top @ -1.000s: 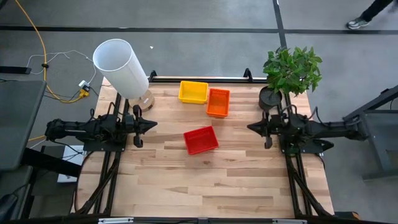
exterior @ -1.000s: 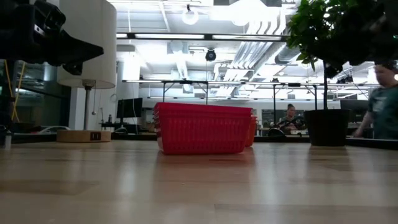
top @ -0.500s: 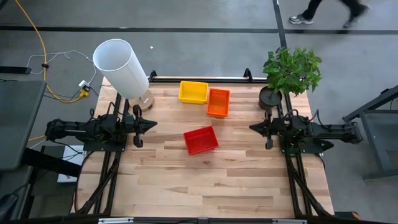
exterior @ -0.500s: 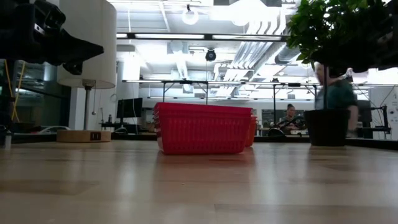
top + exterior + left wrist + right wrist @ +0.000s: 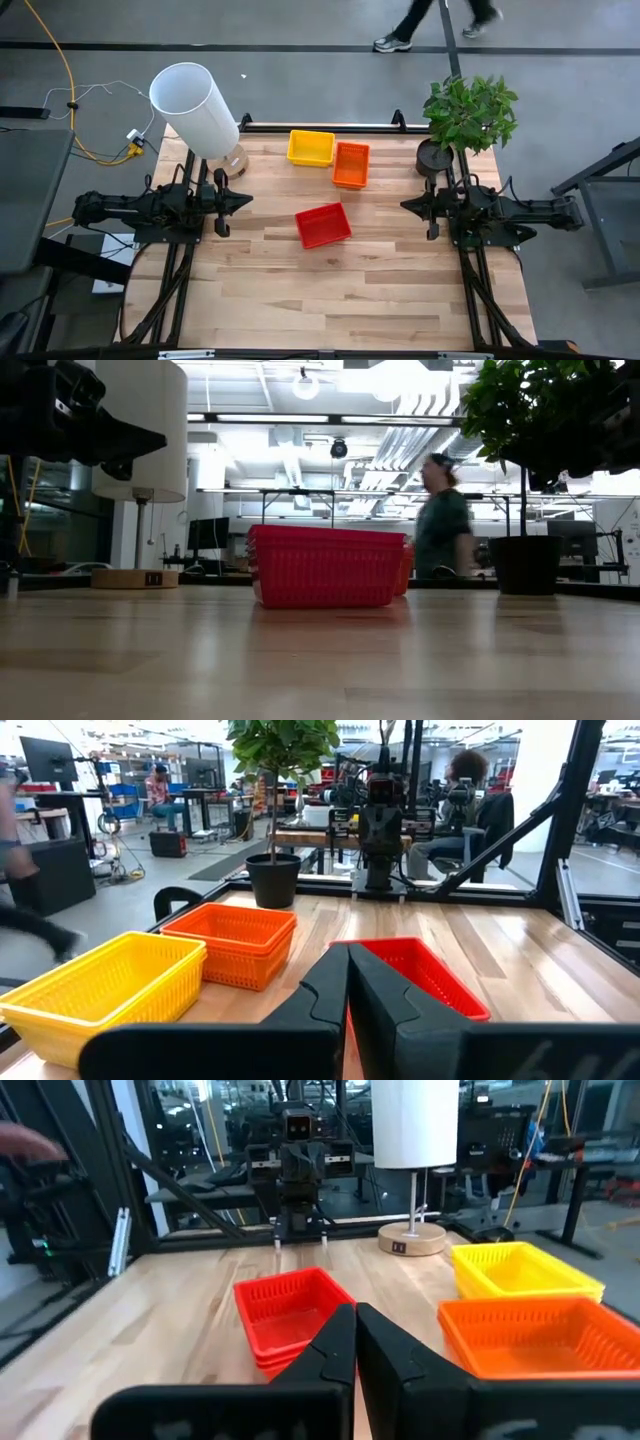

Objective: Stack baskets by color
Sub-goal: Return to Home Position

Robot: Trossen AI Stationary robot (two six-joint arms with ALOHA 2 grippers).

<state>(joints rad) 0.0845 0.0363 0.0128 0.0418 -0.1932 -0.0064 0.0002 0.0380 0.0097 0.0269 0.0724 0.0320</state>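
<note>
A red basket stack [image 5: 323, 225] rests on its base at the table's middle. A yellow stack [image 5: 311, 148] and an orange stack [image 5: 351, 164] sit side by side near the far edge. They show again in the left wrist view as red [image 5: 425, 976], orange [image 5: 230, 942] and yellow [image 5: 100, 988], and in the right wrist view as red [image 5: 285, 1312], orange [image 5: 545, 1335] and yellow [image 5: 525, 1272]. My left gripper [image 5: 246, 200] hovers shut at the table's left side, pointing level toward the middle. My right gripper [image 5: 404, 205] hovers shut at the right side, facing it. Neither holds anything.
A tall white cylinder lamp [image 5: 195, 108] stands on a round wooden base at the far left corner. A potted plant [image 5: 468, 118] stands at the far right corner. Bare wood [image 5: 330, 295] spreads toward the near edge. A person walks past beyond the table [image 5: 442, 515].
My right arm has drawn back slightly toward the table's right edge and settled. A person has walked across the room behind the table. The baskets have kept still.
</note>
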